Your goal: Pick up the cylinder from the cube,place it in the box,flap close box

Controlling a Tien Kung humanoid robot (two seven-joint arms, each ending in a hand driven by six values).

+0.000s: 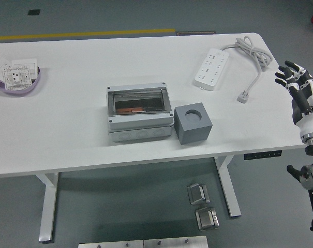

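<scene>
I had the right hand (pixel 293 77) hanging at the table's (pixel 68 129) right edge, fingers spread and holding nothing, well apart from the work. My left arm was out of view.

The grey cube (pixel 193 124) sat near the front edge, just beside the box (pixel 139 113) on its right. Its round socket looked empty to me; I saw no cylinder standing in it. Through the box's clear flap (pixel 137 103), which appeared down over the opening, there was a brownish shape lying inside, possibly the cylinder, though I couldn't be sure.

If that was it, I judged it small, rigid and light, smooth enough to roll, best pinched across its sides. The flap I guessed was thin, stiff plastic on a hinge, one to press gently along its free edge.

For room, I had open white surface between hand and cube. The power strip (pixel 211 68) and its looped cable (pixel 252 57) lay further back, clear of a low reach. The cube sat close to the near edge, so I wanted no shoving toward me. The bowl (pixel 19 85) of parts at far left was no concern.
</scene>
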